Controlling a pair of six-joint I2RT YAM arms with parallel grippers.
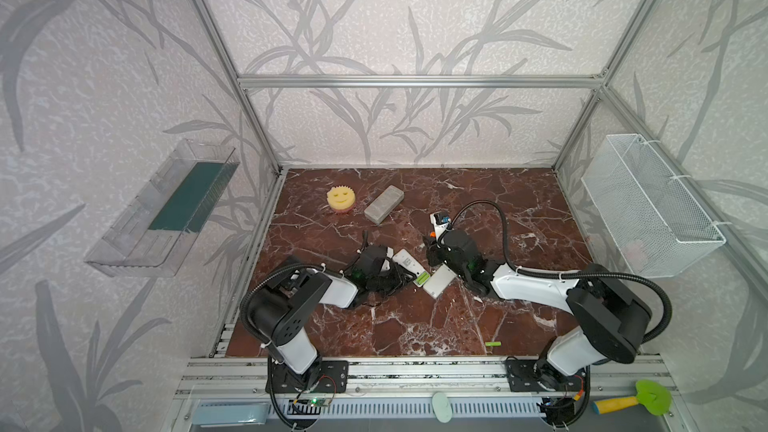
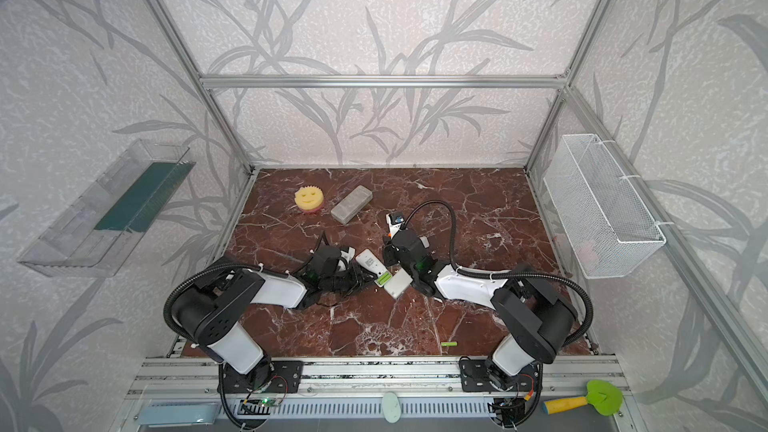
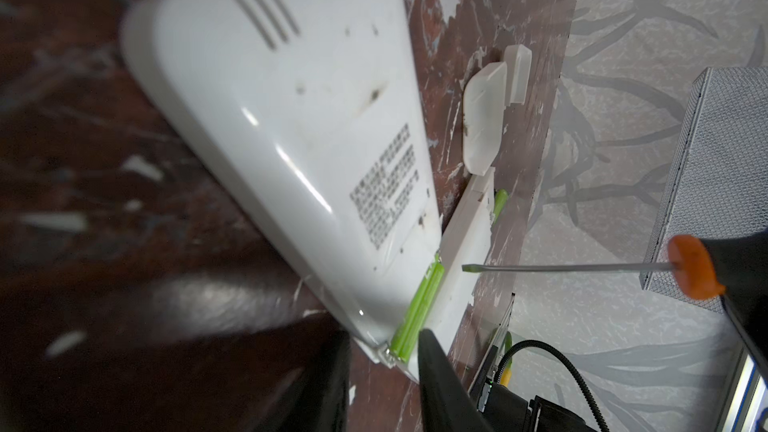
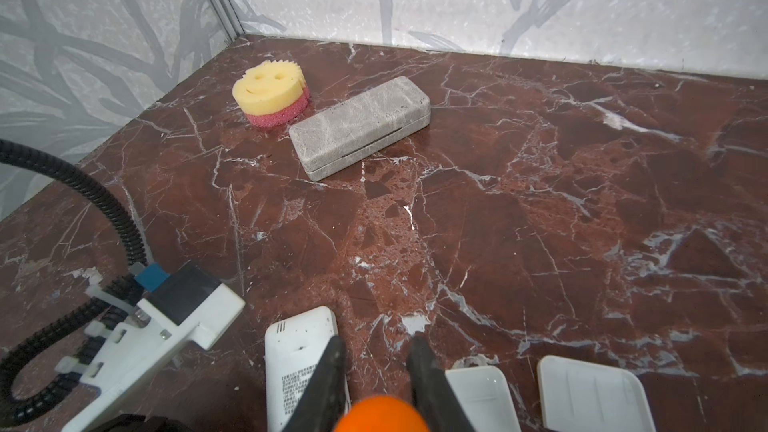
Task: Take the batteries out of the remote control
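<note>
The white remote control (image 3: 291, 126) lies back side up on the marble table, in both top views near the middle (image 1: 408, 263) (image 2: 368, 261). Two lime-green batteries (image 3: 419, 305) (image 1: 420, 279) sit side by side in its open end. My left gripper (image 3: 384, 347) (image 1: 397, 281) is closing across that end. My right gripper (image 4: 376, 338) (image 1: 430, 248) is shut on an orange-handled screwdriver (image 3: 561, 268). Its blade tip hovers just beside the batteries. One loose battery (image 1: 493, 344) (image 2: 449, 343) lies near the front edge.
A white flat panel (image 1: 438, 281) lies against the remote's battery end, and two white covers (image 4: 484, 396) (image 4: 590, 392) lie nearby. A smiley sponge (image 1: 340, 198) and a grey case (image 1: 384, 204) sit at the back left. A wire basket (image 1: 648, 209) hangs on the right wall.
</note>
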